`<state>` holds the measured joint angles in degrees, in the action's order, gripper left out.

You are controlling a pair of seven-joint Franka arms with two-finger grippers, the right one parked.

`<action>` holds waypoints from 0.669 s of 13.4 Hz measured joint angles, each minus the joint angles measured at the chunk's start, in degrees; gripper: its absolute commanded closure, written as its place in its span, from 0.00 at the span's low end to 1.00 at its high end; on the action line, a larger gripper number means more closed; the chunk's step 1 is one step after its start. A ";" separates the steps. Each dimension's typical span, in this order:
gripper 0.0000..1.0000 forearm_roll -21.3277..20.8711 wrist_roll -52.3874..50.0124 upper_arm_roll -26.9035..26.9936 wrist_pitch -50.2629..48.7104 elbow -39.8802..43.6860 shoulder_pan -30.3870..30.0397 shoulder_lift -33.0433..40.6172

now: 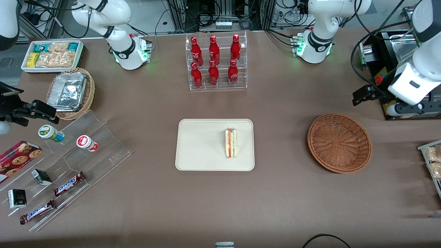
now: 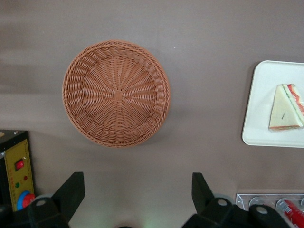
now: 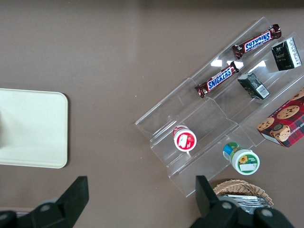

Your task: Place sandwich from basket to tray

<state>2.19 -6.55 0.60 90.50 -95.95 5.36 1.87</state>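
Hovering above the table, jaws [image 2: 135,202] seemingly wide apart, holding nothing.

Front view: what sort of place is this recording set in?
Probably a robotics lab staging a snack shop: bottle rack, candy bars, sandwich on tray, empty basket. The gripper hangs open above the table.

This is a robotics lab dressed as a snack counter: white robot arm bases [image 1: 132,55] bolted to a brown-covered table [image 1: 275,193], cable bundles and metal framing above a clear acrylic rack of red cola bottles [image 1: 216,62], with the open black two-finger gripper [image 2: 137,199] raised above the table.
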 measured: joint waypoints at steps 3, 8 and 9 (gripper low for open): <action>0.00 -4.44 1.36 -0.58 -2.13 1.13 0.04 1.21; 0.00 -5.34 1.60 -0.78 -3.16 2.99 0.09 1.72; 0.00 -5.34 1.60 -0.81 -3.17 2.99 0.11 1.72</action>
<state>-3.14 -4.95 -0.21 87.33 -92.95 5.47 3.59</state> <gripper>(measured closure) 0.000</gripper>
